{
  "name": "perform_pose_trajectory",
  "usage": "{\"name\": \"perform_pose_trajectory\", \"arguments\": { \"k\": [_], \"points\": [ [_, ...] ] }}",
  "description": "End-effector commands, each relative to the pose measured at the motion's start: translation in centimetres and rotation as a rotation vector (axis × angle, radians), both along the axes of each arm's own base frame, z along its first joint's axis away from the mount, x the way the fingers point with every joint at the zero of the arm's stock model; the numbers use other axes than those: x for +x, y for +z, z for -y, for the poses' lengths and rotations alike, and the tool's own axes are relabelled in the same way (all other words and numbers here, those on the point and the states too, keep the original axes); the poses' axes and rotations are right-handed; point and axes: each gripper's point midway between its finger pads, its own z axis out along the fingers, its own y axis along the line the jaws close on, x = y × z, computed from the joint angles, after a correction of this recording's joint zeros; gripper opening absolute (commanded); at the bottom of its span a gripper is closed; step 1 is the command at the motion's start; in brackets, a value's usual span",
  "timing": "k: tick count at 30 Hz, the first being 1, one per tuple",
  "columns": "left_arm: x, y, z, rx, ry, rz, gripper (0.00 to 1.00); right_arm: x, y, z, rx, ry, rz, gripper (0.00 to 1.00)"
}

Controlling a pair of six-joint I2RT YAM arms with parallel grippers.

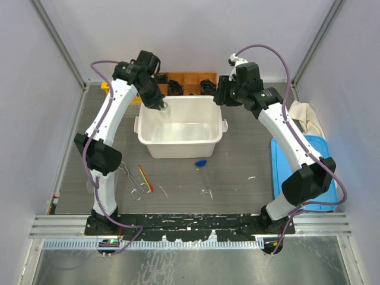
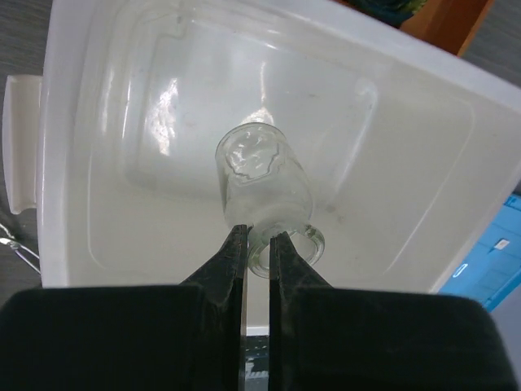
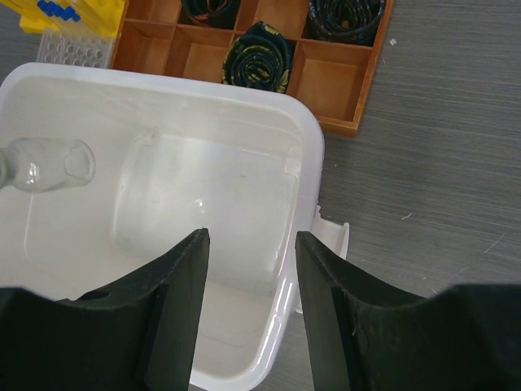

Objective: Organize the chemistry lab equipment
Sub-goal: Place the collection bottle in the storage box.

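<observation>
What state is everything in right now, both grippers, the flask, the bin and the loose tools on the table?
left gripper: shut on the glass flask
glass flask: held tilted in the air above the white bin
white bin: upright, open-topped
right gripper: open, holding nothing, over the bin's edge
metal tongs: lying flat on the table
red-orange stick: lying flat beside the tongs
blue-bulb dropper: lying flat in front of the bin

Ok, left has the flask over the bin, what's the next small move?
Probably lower the left gripper toward the bin floor before opening. It grips the flask by the neck, seemingly clear of the floor; dropped glass might crack. The open right gripper holds nothing.
</observation>
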Motion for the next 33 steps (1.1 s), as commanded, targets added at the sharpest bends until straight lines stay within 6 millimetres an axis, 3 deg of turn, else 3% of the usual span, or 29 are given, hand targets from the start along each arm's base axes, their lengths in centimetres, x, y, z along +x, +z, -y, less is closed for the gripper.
{"name": "perform_pose_trajectory", "arguments": {
  "k": [1,8,20,33],
  "points": [
    [0.6,-1.8,-0.9,0.073,0.005,0.002,0.0,0.4,2.8,0.3,0.012,-0.003,0.096,0.53],
    [1.7,-4.2,-1.4,0.062,0.039,-0.012,0.0,0.2,3.1,0.8,-0.001,-0.015,0.108,0.53],
    [3.3,-7.9,-0.5,-0.013,0.055,-0.059,0.0,0.1,3.3,1.4,-0.023,-0.028,0.118,0.53],
    [2.7,-10.2,-0.8,0.029,0.04,-0.111,0.0,0.4,2.9,1.9,-0.039,-0.044,0.113,0.53]
  ]
}}
